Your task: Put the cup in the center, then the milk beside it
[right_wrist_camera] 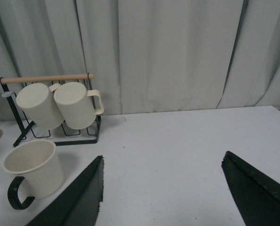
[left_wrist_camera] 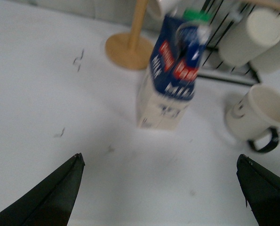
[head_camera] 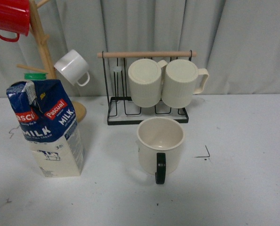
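The cup (head_camera: 160, 145), wide and cream with a black handle toward me, stands upright on the white table, just left of a black corner mark (head_camera: 204, 154). It also shows in the left wrist view (left_wrist_camera: 256, 115) with its smiley face, and in the right wrist view (right_wrist_camera: 34, 169). The milk (head_camera: 48, 127) stands upright at the left, apart from the cup; the left wrist view (left_wrist_camera: 172, 80) shows it blurred. My left gripper (left_wrist_camera: 159, 162) is open and empty above bare table, short of the milk. My right gripper (right_wrist_camera: 163, 162) is open and empty, right of the cup. Neither arm shows in the front view.
A black wire rack (head_camera: 147, 115) with a wooden bar holds two ribbed cream mugs (head_camera: 164, 82) behind the cup. A wooden mug tree (head_camera: 45, 52) at the back left carries a red mug (head_camera: 9, 18) and a small white mug (head_camera: 73, 67). A grey curtain hangs behind.
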You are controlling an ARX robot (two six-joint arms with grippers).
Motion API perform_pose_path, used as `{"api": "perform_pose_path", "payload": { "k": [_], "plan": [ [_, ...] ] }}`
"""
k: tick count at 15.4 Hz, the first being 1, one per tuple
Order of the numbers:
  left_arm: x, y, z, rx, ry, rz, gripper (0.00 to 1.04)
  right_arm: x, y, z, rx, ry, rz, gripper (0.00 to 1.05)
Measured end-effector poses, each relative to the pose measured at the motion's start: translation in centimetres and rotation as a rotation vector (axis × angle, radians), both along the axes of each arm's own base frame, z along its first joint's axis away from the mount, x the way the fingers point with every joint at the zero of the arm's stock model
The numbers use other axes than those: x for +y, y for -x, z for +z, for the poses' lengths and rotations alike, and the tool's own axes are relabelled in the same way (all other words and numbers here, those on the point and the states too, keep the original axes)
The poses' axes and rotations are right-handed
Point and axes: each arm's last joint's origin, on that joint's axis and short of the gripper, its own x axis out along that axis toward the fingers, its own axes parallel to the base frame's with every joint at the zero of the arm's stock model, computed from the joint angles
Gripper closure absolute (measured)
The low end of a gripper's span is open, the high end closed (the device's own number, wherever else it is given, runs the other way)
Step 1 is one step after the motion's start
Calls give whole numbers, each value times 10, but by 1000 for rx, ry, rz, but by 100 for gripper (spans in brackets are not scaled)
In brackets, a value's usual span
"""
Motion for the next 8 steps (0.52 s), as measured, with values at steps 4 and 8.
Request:
{"api": "perform_pose_path", "payload": {
  "k": [4,8],
  "plan": [
    [-17,-68,20,-87,51,-76,7,0,0,0,0,0,0,7],
    [-37,-125,14,-122,-15,-179,7,0,0,0,0,0,0,6]
  ]
}}
